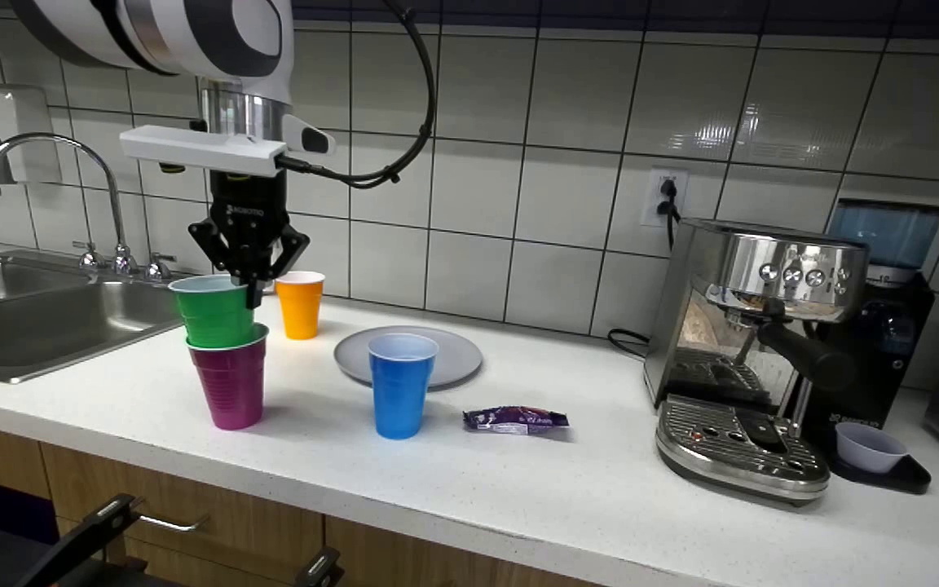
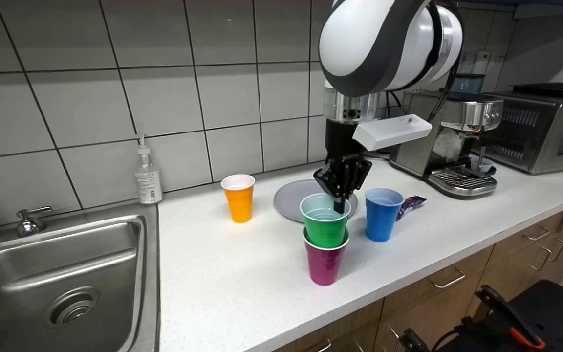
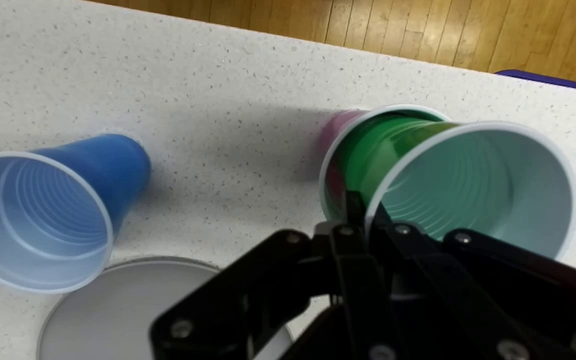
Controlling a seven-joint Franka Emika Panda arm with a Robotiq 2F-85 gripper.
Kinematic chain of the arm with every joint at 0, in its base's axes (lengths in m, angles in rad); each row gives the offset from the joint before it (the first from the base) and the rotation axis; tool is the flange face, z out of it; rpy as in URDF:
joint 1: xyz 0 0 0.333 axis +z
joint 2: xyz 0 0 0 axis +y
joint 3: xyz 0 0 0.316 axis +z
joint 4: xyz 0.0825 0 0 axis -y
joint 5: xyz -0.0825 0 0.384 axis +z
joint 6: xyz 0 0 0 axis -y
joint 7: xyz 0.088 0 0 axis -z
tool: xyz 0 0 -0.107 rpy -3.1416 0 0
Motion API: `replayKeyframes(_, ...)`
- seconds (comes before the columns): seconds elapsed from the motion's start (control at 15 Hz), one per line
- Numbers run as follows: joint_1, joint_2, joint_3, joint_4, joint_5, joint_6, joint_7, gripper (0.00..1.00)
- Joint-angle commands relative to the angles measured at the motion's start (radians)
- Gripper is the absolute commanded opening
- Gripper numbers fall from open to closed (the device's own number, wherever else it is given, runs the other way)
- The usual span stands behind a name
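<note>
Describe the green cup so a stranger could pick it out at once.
Start at the metal sink and move onto the white counter beside it. Find the purple cup, with the green cup seated partly inside its mouth. Unlike the blue cup and the orange cup, it does not stand on the counter, and the hand pinches its rim.

- A tiled wall [image 1: 478,187], pale gray with dark lines, shows in both exterior views, a dark blue band [image 1: 592,16] above it;
- a side wall [image 2: 540,58] at the far end carries a slanting shadow edge;
- a white outlet [image 1: 650,196] on the tiled wall holds a black plug [image 1: 668,189];
- the white countertop [image 2: 213,293] looks finely speckled in the wrist view;
- a steel sink [image 2: 149,293] is set into it, a chrome faucet [image 1: 122,258] at its back;
- wooden drawers [image 1: 249,538] with metal handles [image 1: 169,523] sit beneath;
- the floor [image 3: 393,25] is glossy, yellow-brown boards;
- light glints [image 1: 714,132] mark the tiled wall.
</note>
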Motion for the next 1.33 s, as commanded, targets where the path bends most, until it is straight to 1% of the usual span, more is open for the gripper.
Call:
replayKeyframes(0.0,-0.023,0.005,0.017,-0.008,-0.016,0.028,0.018,0.01)
replayKeyframes(0.6,-0.036,0.030,0.016,-0.007,-0.032,0.042,0.023,0.01)
replayKeyframes(0.67,-0.037,0.032,0.016,-0.006,-0.032,0.039,0.024,0.17)
replayKeyframes(0.73,-0.038,0.032,0.016,-0.005,-0.033,0.038,0.024,0.31)
replayKeyframes(0.87,-0.038,0.032,0.016,-0.004,-0.033,0.038,0.023,0.44)
replayKeyframes(1.27,-0.039,0.021,0.014,-0.004,-0.028,0.034,0.018,0.89)
